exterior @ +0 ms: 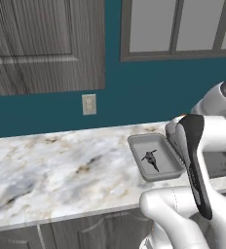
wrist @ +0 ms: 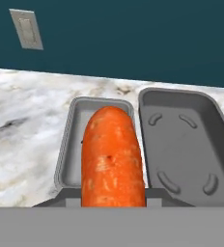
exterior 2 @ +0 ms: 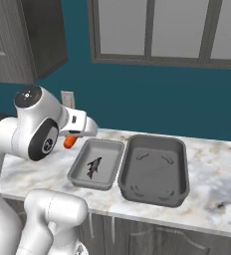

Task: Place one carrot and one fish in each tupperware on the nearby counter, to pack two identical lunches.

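My gripper point(exterior 2: 70, 140) is shut on an orange carrot point(wrist: 113, 159), held in the air in front of the small, lighter tupperware point(exterior 2: 95, 185). In the hand view the carrot points at that small tupperware point(wrist: 68, 140) and covers most of its floor. A dark fish point(exterior 2: 93, 167) lies inside the small tray, also seen as the fish point(exterior: 151, 159) in the left base view. The larger, darker tupperware point(exterior 2: 155, 172) stands right beside it, touching or nearly so, with nothing in it point(wrist: 186, 140).
A wall outlet point(exterior 2: 66, 98) sits on the teal wall behind the counter. Dark wood-grain upper cabinets point(exterior: 42, 44) and a window point(exterior: 183, 24) hang above. Bare marble stretches left of the trays point(wrist: 27, 120). My own arm point(exterior: 197, 165) blocks the right of the left base view.
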Robot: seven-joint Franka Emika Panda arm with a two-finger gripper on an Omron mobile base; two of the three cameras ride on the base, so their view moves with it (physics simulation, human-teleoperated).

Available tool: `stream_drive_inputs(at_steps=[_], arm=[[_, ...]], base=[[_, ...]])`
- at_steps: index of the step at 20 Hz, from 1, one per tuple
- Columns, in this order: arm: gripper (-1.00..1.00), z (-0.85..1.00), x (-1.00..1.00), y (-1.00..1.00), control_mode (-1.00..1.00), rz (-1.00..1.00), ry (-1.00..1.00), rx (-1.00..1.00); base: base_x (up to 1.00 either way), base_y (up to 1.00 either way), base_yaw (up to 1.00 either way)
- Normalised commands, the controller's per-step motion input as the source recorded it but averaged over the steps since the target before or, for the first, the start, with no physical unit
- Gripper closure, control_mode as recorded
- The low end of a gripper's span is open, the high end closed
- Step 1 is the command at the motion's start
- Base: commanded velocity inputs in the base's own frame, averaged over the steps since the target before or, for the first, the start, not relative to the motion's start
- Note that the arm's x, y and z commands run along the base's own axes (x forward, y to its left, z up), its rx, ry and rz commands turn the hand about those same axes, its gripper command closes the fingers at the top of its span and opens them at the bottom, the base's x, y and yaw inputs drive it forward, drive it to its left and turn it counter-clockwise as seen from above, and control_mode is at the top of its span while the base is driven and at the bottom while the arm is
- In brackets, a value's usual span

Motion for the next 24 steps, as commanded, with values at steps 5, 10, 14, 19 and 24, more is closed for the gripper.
stream_drive_inputs(at_steps=[5, 10, 14, 19, 24], arm=[[1.00, -0.25, 0.21, -0.10, -1.00, -0.07, 0.01, 0.03], [1.00, -0.36, 0.18, -0.16, -1.00, 0.00, 0.04, 0.09], [1.00, -0.46, 0.21, -0.01, -1.00, 0.00, 0.03, 0.02], [1.00, -0.47, 0.31, 0.00, -1.00, 0.00, 0.02, 0.00], [1.00, -0.42, 0.33, 0.00, -1.00, 0.00, 0.01, 0.00]], base=[[0.00, 0.00, 0.00], [0.00, 0.00, 0.00], [0.00, 0.00, 0.00], [0.00, 0.00, 0.00], [0.00, 0.00, 0.00]])
